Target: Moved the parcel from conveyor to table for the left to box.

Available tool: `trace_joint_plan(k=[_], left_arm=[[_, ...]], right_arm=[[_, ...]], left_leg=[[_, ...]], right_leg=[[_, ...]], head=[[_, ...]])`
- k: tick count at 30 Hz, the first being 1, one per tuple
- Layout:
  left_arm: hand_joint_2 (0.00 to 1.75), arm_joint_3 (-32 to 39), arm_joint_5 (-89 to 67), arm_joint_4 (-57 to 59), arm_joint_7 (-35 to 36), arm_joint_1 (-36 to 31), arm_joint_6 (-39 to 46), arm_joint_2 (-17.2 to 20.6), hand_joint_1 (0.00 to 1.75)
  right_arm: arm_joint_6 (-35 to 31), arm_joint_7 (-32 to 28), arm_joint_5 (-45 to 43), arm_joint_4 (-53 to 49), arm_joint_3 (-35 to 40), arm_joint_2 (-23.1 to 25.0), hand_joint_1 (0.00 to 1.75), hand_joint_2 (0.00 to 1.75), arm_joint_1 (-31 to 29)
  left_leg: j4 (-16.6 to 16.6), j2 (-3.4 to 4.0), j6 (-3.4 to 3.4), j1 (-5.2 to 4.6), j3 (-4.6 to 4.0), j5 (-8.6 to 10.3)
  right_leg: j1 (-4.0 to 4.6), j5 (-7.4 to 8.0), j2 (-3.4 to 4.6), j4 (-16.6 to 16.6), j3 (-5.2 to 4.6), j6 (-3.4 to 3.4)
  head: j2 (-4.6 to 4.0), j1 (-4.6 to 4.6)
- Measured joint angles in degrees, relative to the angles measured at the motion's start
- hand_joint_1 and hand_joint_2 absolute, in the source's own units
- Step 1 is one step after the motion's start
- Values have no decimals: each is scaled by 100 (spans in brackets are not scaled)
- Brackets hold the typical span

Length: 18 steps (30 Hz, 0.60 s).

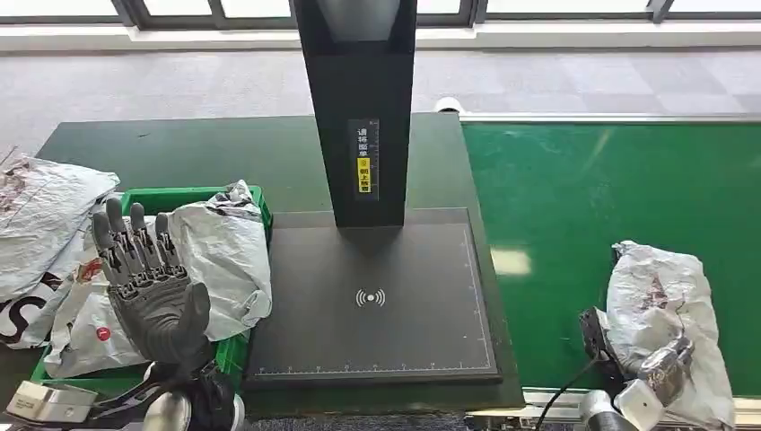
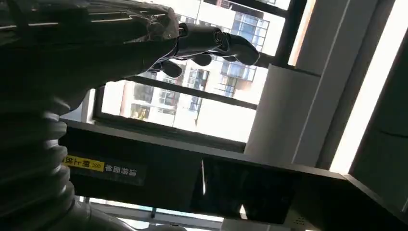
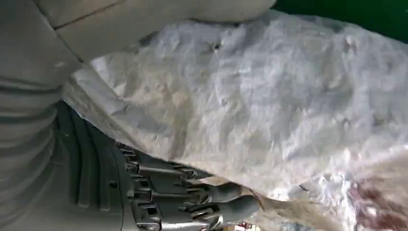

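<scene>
A crumpled white-grey parcel (image 1: 660,305) lies on the green conveyor belt (image 1: 574,197) at the near right. My right hand (image 1: 628,377) is at the parcel's near end, partly hidden beneath it. In the right wrist view the parcel (image 3: 269,96) sits between the grey thumb (image 3: 144,19) and the dark fingers (image 3: 192,202) curled under it, so the hand grips it. My left hand (image 1: 148,287) is raised over the green box (image 1: 193,196) at the left, palm showing, fingers apart (image 2: 211,43), holding nothing.
The green box holds several white parcels (image 1: 224,251), and more parcels (image 1: 40,206) lie to its left. A dark scanning pad (image 1: 377,305) lies between box and conveyor, with a black post (image 1: 363,108) rising from its far side.
</scene>
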Motion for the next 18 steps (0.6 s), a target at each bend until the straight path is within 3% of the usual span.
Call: trace_joint_plan(k=[4, 9, 13, 18], left_arm=[[175, -41, -20, 59, 0, -16, -33, 2, 0], [175, -85, -81, 118, 0, -26, -101, 2, 0], [175, -85, -223, 125, 0, 26, -79, 2, 0], [175, -92, -275, 74, 0, 145, -29, 0, 0]], right_arm=[[677, 253, 13, 54, -2, -59, 175, 175, -90], [876, 365, 15, 98, 0, -118, 175, 175, -157], [133, 127, 9, 94, 0, -140, 175, 175, -73], [45, -79, -2, -48, 0, -127, 175, 175, 96]], left_leg=[[1, 10, 16, 1, 33, -15], [3, -1, 36, 3, 43, -6], [5, -1, 39, -3, 37, -4], [5, -2, 44, -5, 34, -10]], right_leg=[[3, -8, 11, -10, 25, 11], [1, -7, -2, -26, 56, 37], [-7, 3, 0, -30, 63, 47], [-7, 0, -1, -30, 58, 45]], head=[[0, 0], [0, -2], [0, 0], [0, 0]])
